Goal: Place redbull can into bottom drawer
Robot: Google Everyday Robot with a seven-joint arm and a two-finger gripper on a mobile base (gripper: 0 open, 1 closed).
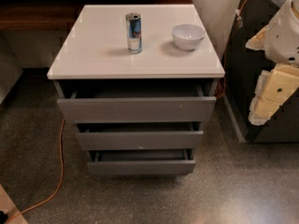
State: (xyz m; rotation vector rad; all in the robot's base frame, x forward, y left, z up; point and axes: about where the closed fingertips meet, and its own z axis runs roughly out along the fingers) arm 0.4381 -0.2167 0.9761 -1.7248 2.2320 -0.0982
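The redbull can (133, 32), slim, blue and silver, stands upright near the middle of the cabinet's white top (93, 55). Below that top are three grey drawers, each pulled out a little. The bottom drawer (141, 167) is the lowest and shallowest, and a strip of its grey inside shows. My gripper (273, 94), with cream and white parts, hangs at the right edge of the camera view. It is well to the right of the cabinet and far from the can, with nothing seen in it.
A white bowl (188, 36) sits on the top, right of the can. An orange cable (60, 171) runs over the speckled floor on the left. A dark unit (254, 55) stands to the right, and a wooden shelf (37, 14) is at the back left.
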